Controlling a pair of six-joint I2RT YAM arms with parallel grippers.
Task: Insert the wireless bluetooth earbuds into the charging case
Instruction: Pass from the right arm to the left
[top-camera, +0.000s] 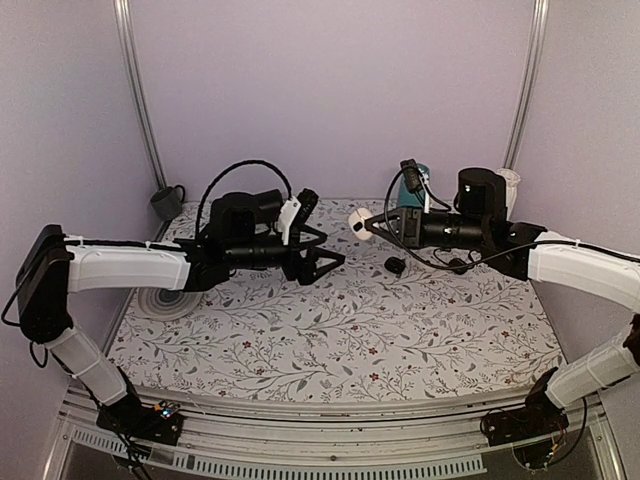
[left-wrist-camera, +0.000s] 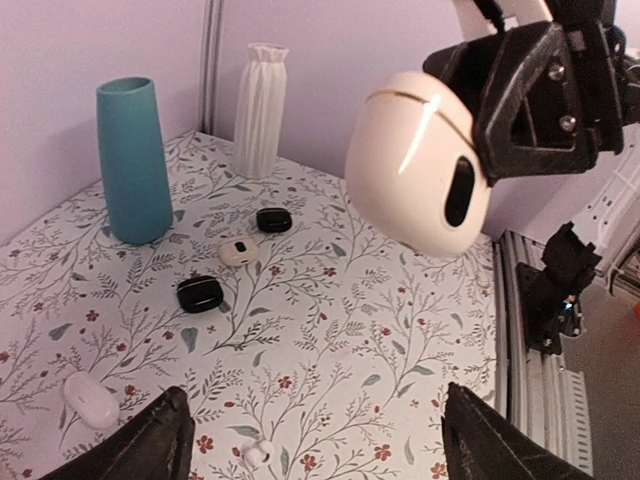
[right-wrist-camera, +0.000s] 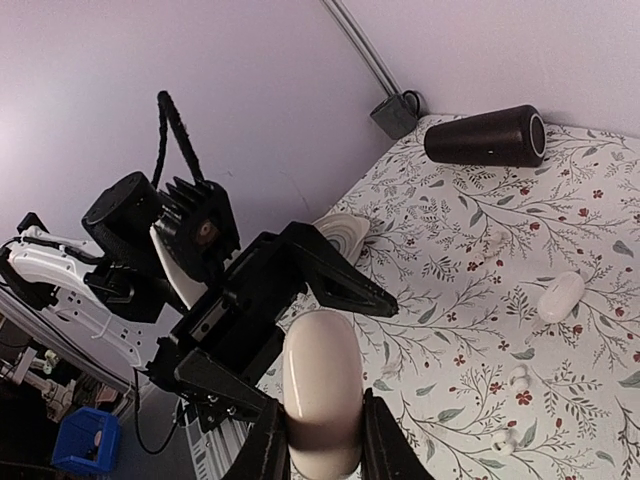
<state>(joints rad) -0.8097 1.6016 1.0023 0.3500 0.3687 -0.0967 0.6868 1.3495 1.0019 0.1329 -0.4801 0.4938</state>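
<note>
The right jaws pinched the small glossy white pebble-shaped charging case (left-wrist-camera: 420, 165), lid closed, aloft over the floral-patterned tabletop (top-camera: 330, 350). The left jaws stood spread wide, facing it, near but apart.

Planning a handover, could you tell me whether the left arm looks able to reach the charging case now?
Probably yes: the right claw holds the charging case aloft, and the open left claw faces it with nothing between them.

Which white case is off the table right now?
The glossy white charging case clamped in the right hand; the other white case and the cream one lie on the floral cloth.
</note>
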